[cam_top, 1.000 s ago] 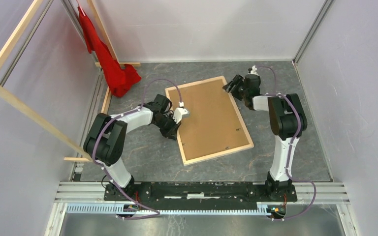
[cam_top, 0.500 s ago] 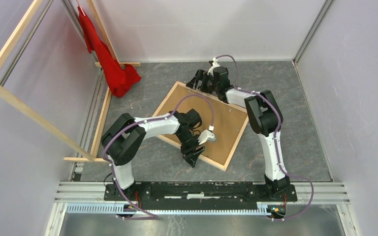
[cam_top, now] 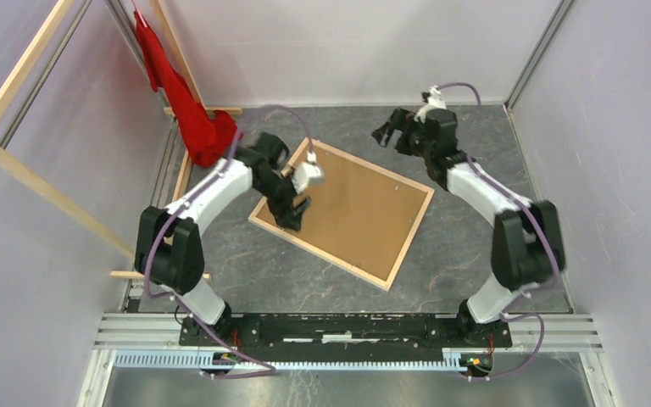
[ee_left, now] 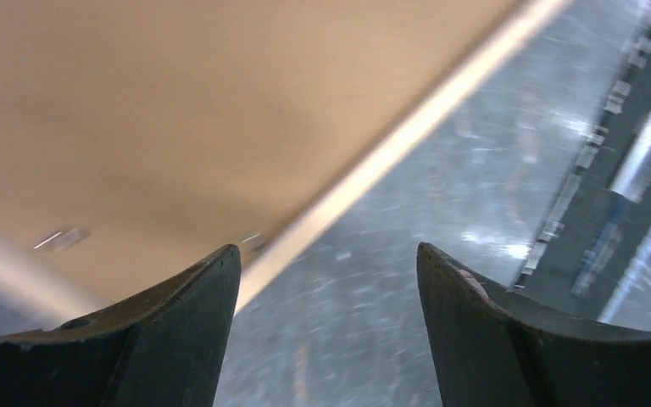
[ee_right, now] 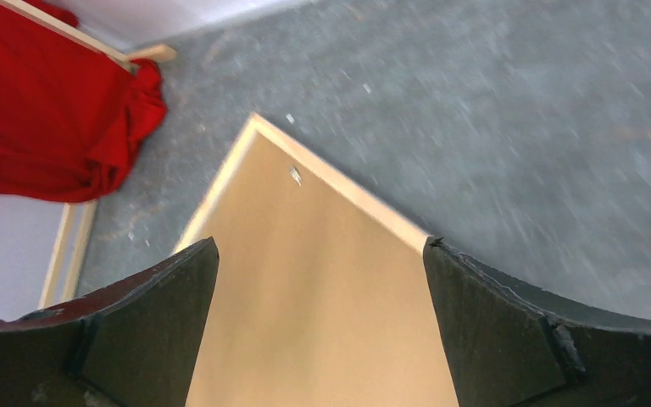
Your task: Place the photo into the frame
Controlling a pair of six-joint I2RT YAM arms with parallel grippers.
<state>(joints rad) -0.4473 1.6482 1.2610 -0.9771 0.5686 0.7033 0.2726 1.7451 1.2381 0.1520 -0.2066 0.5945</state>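
Note:
The frame (cam_top: 332, 258) lies flat on the grey table, turned like a diamond, pale wood rails up. A brown backing board (cam_top: 356, 212) fills it. The photo is hidden. My left gripper (cam_top: 292, 212) hovers over the frame's left rail, open and holding nothing. In the left wrist view that gripper (ee_left: 326, 254) spans the rail (ee_left: 390, 146), with the board (ee_left: 178, 110) at upper left. My right gripper (cam_top: 387, 131) hangs open above bare table beyond the frame's far edge. In the right wrist view it (ee_right: 322, 246) looks down on the board (ee_right: 305, 297) and the frame's far corner (ee_right: 364, 203).
A red cloth (cam_top: 195, 119) hangs and bunches at the back left corner. Long pale wooden beams (cam_top: 42, 191) lean along the left wall. A metal rail (cam_top: 347, 326) carries both arm bases at the near edge. Walls close in the table's sides.
The frame with its board has turned on the table to a diamond lie. Both grippers have opened wider. The left rose above the left rail; the right drew off to the rear.

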